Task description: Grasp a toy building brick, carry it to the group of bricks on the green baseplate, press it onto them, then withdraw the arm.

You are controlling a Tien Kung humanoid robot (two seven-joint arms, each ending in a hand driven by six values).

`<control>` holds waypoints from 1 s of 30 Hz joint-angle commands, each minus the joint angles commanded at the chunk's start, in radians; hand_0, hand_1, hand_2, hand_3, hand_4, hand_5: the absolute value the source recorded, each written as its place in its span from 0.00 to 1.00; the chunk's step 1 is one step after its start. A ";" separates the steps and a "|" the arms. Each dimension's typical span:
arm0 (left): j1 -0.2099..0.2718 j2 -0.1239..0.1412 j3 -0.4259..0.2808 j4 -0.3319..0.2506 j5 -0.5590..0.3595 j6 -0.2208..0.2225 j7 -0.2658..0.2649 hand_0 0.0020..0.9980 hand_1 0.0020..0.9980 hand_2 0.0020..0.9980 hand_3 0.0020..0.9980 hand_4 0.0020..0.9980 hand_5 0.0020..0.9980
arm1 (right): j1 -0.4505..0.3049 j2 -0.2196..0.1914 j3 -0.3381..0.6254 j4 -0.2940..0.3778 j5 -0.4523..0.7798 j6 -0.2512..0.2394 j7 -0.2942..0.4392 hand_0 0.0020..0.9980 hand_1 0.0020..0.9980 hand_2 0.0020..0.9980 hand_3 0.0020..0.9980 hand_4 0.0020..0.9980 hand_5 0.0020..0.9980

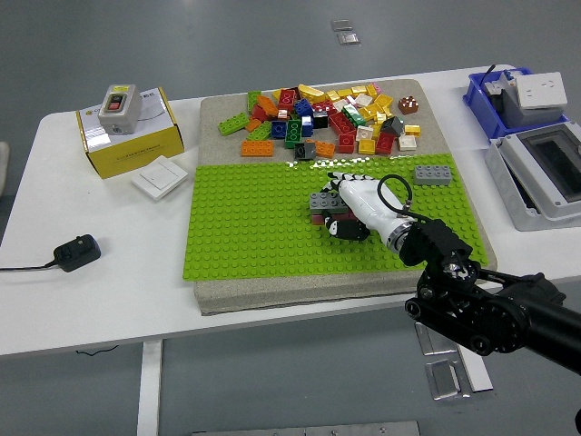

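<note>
While I watch from the head view, the right arm (490,313) comes in from the near right corner and reaches over the surface (100,272) to the green baseplate (245,227). Right hand (363,207) sits palm down mid-plate, white shell, fingers (338,227) curled over a small cluster of bricks (323,203): a grey brick on top at the hand's left, dark and red pieces under it. Looks like a closed grip on the cluster, but I can't tell which single brick the fingers actually have. Left arm isn't visible.

Black power adapter (74,252) with cable lies at the near left of the surface. A lone grey brick (433,174) stands on the plate's far right corner, well apart from the hand. Baseplate rests on a beige mat (218,113); the loose brick pile (322,118) is on the mat's far half. Left of the mat: white wall switch (160,177), then the yellow box (127,136) with a grey button unit (116,107) on top. Far right: grey enclosure (545,177) and blue bin (508,95).
</note>
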 joint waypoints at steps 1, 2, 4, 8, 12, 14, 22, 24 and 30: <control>0.000 0.000 0.000 0.000 0.000 0.000 0.000 0.66 0.66 0.61 0.65 0.33 0.65 | 0.000 0.000 0.000 0.000 0.000 0.000 0.000 0.89 0.94 0.96 0.62 0.48 0.37; 0.000 0.000 0.000 0.000 0.000 0.000 0.000 0.67 0.66 0.60 0.65 0.33 0.65 | 0.000 -0.001 0.000 0.000 0.001 0.000 0.000 0.89 0.94 0.96 0.63 0.48 0.37; 0.000 0.000 -0.001 0.000 0.001 0.000 0.000 0.67 0.66 0.60 0.65 0.33 0.65 | 0.000 -0.001 -0.001 0.000 0.002 0.000 0.001 0.89 0.94 0.96 0.63 0.48 0.37; 0.000 0.000 0.000 0.000 0.000 -0.001 0.000 0.66 0.66 0.60 0.65 0.33 0.66 | -0.001 -0.003 -0.001 0.000 0.003 0.000 0.001 0.89 0.94 0.96 0.63 0.48 0.36; 0.000 0.000 -0.001 0.000 0.001 -0.001 0.001 0.66 0.66 0.60 0.65 0.33 0.66 | 0.000 -0.004 -0.002 -0.001 0.004 -0.001 0.001 0.89 0.94 0.96 0.63 0.48 0.36; 0.000 0.000 -0.002 0.000 0.002 -0.002 0.001 0.66 0.66 0.60 0.64 0.32 0.65 | 0.000 -0.005 -0.002 -0.001 0.005 -0.001 0.002 0.89 0.94 0.96 0.63 0.49 0.36; 0.000 0.000 -0.002 0.000 0.002 -0.002 0.001 0.66 0.66 0.59 0.64 0.30 0.65 | 0.000 -0.007 -0.004 -0.002 0.008 -0.001 0.003 0.89 0.94 0.96 0.64 0.49 0.36; 0.000 0.000 -0.002 0.000 0.002 -0.002 0.001 0.66 0.66 0.59 0.64 0.30 0.65 | 0.000 -0.007 -0.004 -0.002 0.009 -0.001 0.003 0.89 0.94 0.96 0.64 0.49 0.36; -0.001 0.000 -0.001 0.000 0.002 -0.003 0.001 0.66 0.67 0.59 0.64 0.30 0.65 | 0.000 -0.008 -0.005 -0.003 0.012 -0.002 0.004 0.90 0.94 0.96 0.65 0.49 0.36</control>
